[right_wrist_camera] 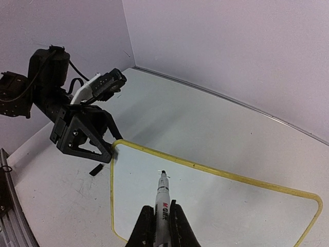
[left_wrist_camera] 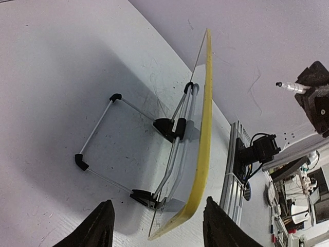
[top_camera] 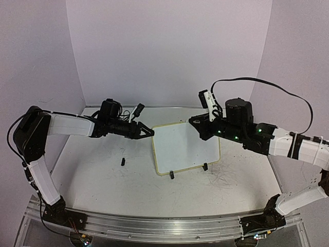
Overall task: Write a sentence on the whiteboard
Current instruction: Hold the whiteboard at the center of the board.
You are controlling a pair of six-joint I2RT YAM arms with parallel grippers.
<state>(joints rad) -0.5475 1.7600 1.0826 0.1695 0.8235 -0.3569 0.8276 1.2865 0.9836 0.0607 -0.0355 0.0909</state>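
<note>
Top view: the whiteboard (top_camera: 186,149) stands propped mid-table, its face blank. The left gripper (top_camera: 148,132) is at its far-left corner and the right gripper (top_camera: 197,125) at its far-right edge. The table (top_camera: 92,180) offers room left and near.

Left wrist view: the fingers (left_wrist_camera: 103,226) are spread either side of the yellow rim, gripping nothing. The wire stand (left_wrist_camera: 97,126) looks light, so pen pressure could probably tip the board.

Right wrist view: the jaws are clenched on the marker (right_wrist_camera: 163,198), with its tip toward the far rim.
</note>
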